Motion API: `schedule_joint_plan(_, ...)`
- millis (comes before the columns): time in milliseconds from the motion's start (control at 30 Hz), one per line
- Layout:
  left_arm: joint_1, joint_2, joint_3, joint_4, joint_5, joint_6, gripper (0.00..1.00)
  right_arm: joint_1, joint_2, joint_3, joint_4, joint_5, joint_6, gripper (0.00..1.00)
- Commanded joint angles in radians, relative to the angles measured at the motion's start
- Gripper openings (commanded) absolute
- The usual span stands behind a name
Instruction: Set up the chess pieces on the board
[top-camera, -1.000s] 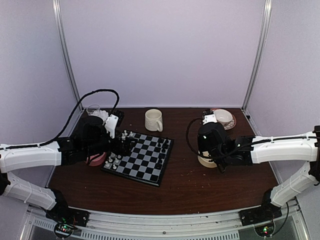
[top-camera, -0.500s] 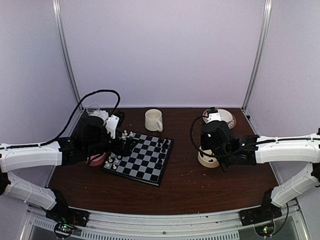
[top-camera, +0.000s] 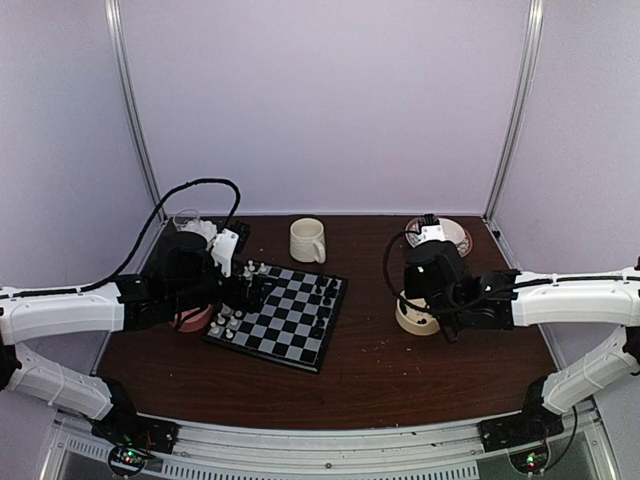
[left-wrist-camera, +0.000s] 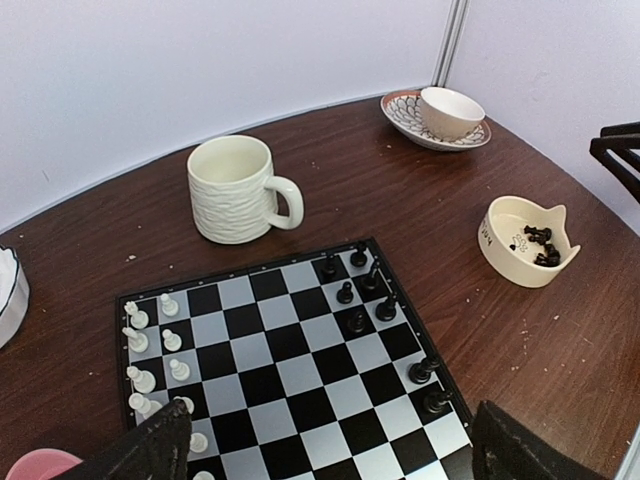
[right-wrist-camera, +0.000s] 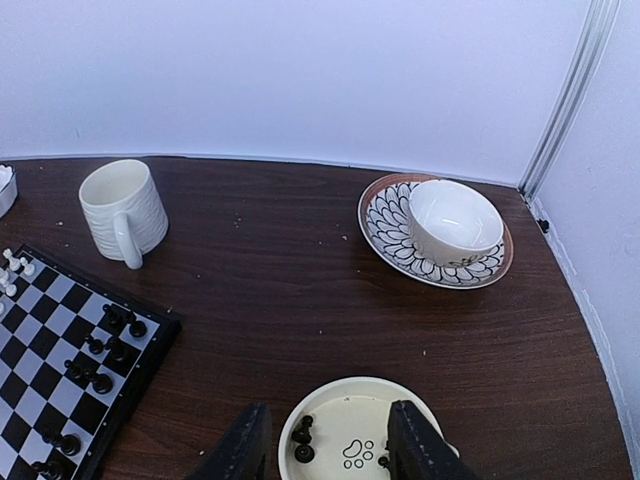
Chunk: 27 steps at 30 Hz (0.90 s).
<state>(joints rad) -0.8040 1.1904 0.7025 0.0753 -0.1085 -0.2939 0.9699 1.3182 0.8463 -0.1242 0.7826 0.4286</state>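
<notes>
The board (top-camera: 285, 318) lies left of centre, seen large in the left wrist view (left-wrist-camera: 300, 375) and at an edge in the right wrist view (right-wrist-camera: 40, 385). White chess pieces (left-wrist-camera: 150, 350) stand along its left side and black ones (left-wrist-camera: 362, 295) along its right. More black pieces (right-wrist-camera: 303, 433) lie in a cream cat-eared bowl (right-wrist-camera: 345, 400), (left-wrist-camera: 520, 235), (top-camera: 412, 320). My left gripper (left-wrist-camera: 335, 455) hangs wide open above the board's left side and holds nothing. My right gripper (right-wrist-camera: 330, 445) hovers over the cream bowl, its fingers (right-wrist-camera: 245, 445) apart and empty.
A ribbed cream mug (top-camera: 307, 240), (left-wrist-camera: 235, 190), (right-wrist-camera: 120, 210) stands behind the board. A patterned saucer with a white bowl (top-camera: 450, 236), (right-wrist-camera: 452, 222) sits at the back right. A pink bowl (top-camera: 188, 320) and a glass dish (top-camera: 192, 222) are at the left.
My right arm has shifted a little to the right and back, settling over the cream bowl. The left arm and the pieces on the board have stayed put.
</notes>
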Motion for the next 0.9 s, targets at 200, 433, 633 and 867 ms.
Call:
schedule_joint_plan(200,0.002,0.004,0.012,0.040,0.014,0.002,0.98,-0.019,-0.014,-0.007,-0.023,-0.010,0.030,0.42)
schedule_joint_plan(433,0.002,0.000,0.009,0.043,0.014,0.011,0.98,-0.025,-0.024,-0.006,-0.030,-0.014,0.035,0.42)
schedule_joint_plan(633,0.002,0.000,0.006,0.042,0.010,0.016,0.97,-0.033,-0.026,-0.003,-0.040,-0.019,0.042,0.42)
schedule_joint_plan(867,0.002,-0.014,0.000,0.047,0.006,0.030,0.98,-0.046,-0.020,-0.009,-0.036,-0.005,0.051,0.42)
